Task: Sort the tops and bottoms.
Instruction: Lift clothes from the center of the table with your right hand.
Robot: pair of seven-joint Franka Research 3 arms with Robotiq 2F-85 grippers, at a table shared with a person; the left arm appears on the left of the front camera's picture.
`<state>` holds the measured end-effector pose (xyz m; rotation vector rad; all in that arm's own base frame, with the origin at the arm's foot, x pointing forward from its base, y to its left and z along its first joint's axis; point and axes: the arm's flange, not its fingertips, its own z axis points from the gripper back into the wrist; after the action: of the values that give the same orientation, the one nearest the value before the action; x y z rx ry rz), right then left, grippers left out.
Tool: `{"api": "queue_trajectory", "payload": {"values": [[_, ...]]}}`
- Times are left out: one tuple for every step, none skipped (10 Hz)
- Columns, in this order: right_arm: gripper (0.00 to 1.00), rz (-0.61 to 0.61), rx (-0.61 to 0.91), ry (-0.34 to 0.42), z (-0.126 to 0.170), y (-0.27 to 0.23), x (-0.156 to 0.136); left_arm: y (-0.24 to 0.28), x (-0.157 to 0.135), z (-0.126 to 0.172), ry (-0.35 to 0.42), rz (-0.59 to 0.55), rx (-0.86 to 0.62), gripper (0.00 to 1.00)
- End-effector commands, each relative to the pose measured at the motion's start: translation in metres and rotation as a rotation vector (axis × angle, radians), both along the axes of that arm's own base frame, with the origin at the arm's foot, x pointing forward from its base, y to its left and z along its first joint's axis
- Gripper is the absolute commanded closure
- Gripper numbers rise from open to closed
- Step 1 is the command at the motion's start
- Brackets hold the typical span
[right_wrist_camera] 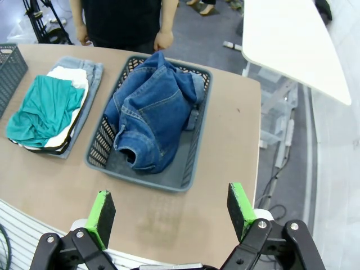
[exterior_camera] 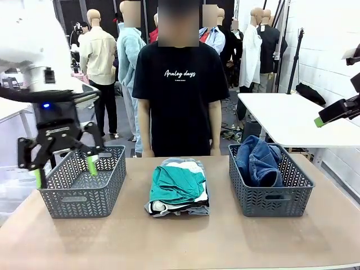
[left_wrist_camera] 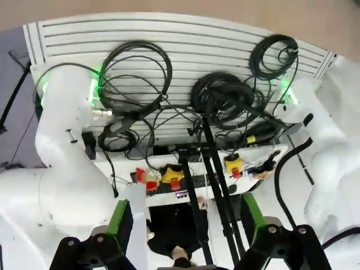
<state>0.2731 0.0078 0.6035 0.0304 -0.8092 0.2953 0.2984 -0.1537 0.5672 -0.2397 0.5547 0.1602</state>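
in the right basket [exterior_camera: 270, 199] lies a crumpled dark blue denim jacket.

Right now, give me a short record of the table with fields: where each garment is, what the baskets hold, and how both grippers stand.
left gripper: open, empty, raised short of the left basket
right gripper: open, empty, raised off the table's right side
right basket: holds the dark blue denim jacket
centre pile: teal shirt on top, white shirt under it, pale denim shorts at the bottom
person: standing at the far edge, arms down
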Motion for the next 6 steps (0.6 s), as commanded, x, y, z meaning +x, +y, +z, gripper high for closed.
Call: {"api": "queue_trajectory", "payload": {"values": [[0.00, 0.004, -0.004, -0.001, -0.001, 0.001, 0.001, 0.030, -0.013, -0.013, -0.126, -0.083, 0.124, 0.00], [0.00, 0.004, -0.004, -0.001, -0.001, 0.001, 0.001, 0.043, -0.015, -0.012, -0.277, -0.148, 0.180, 0.00], [0.00, 0.004, -0.004, -0.001, -0.001, 0.001, 0.001, 0.060, -0.018, -0.006, -0.451, -0.126, 0.216, 0.00], [0.00, 0.004, -0.004, -0.001, -0.001, 0.001, 0.001, 0.072, -0.023, 0.000, -0.573, -0.118, 0.199, 0.00], [0.00, 0.004, -0.004, -0.001, -0.001, 0.001, 0.001, 0.083, -0.031, 0.009, -0.557, -0.108, 0.196, 0.00], [0.00, 0.004, -0.004, -0.001, -0.001, 0.001, 0.001, 0.090, -0.039, 0.021, -0.669, -0.106, 0.184, 0.00]]}}
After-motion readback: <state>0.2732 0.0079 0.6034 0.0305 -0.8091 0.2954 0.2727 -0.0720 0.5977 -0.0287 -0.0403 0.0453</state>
